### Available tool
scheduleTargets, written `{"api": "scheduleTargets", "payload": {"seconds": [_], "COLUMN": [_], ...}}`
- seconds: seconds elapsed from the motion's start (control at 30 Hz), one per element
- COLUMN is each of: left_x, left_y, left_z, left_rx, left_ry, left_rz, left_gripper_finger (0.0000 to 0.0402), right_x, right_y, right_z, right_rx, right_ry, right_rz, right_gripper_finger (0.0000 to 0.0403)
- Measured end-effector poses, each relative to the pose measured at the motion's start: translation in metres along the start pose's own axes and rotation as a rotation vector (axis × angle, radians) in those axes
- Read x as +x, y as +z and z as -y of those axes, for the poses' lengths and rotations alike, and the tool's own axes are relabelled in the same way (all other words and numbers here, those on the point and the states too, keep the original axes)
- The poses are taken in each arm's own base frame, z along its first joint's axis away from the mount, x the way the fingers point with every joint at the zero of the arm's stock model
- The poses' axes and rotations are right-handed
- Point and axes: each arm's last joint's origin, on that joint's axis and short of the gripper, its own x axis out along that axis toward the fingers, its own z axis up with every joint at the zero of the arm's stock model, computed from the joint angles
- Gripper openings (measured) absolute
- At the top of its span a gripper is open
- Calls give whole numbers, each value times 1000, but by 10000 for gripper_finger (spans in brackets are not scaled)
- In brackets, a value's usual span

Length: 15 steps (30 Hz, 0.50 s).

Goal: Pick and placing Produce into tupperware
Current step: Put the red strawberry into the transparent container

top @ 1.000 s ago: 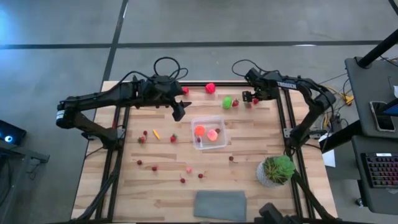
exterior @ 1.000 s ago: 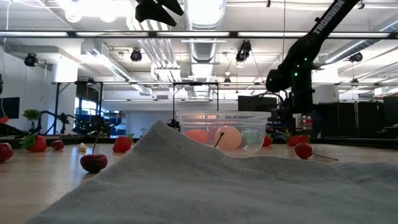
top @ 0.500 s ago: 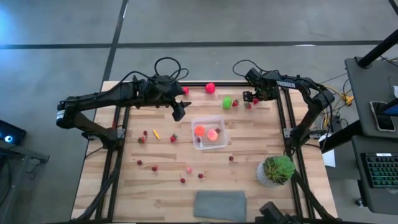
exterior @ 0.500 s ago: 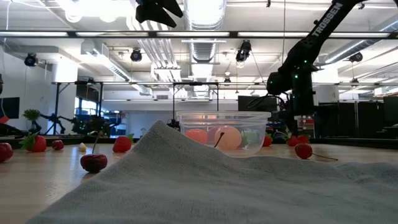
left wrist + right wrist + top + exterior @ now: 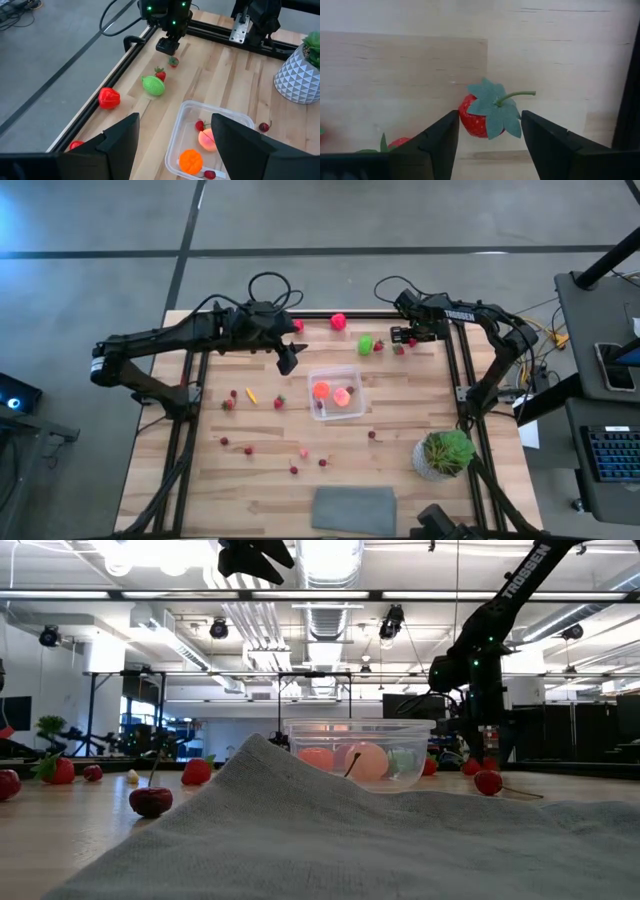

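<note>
The tupperware [image 5: 337,392] is a clear tub at mid-table, holding an orange piece, a pink piece and small cherries. Loose produce lies around it: a red piece [image 5: 338,321], a green piece [image 5: 366,344], a strawberry [image 5: 378,345] and several small cherries nearer the front. At the far right, my right gripper [image 5: 404,340] points down, closing on a small strawberry [image 5: 485,117] that lies on the wood. My left gripper [image 5: 175,120] hangs open, high above the table by the tub's far left corner. My right gripper is closing its two fingers around the small strawberry. One finger is toward the red side [image 5: 466,120], the other toward the green leaf cap [image 5: 512,122]. The fingers come from above, pointing down. The strawberry rests on the table, leaf cap and stem turned up.
A potted plant [image 5: 445,452] stands at the near right. A grey cloth [image 5: 355,508] lies at the front edge and fills the foreground of the low view. Black frame rails [image 5: 452,360] run along the table's sides, close to my right gripper.
My right gripper's fingers have drawn together around the small strawberry, staying in place and pointing down. The strawberry has stayed on the table.
</note>
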Motion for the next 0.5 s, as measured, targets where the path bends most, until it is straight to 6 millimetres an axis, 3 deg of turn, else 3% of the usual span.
{"api": "scheduleTargets", "payload": {"seconds": [0.5], "left_x": [0], "left_y": [0], "left_z": [0], "left_rx": [-1], "left_ry": [0], "left_rz": [0], "left_gripper_finger": [233], "right_x": [1], "right_y": [0], "right_z": [0], "right_rx": [-3], "right_ry": [2], "right_rz": [2], "right_gripper_finger": [153]}}
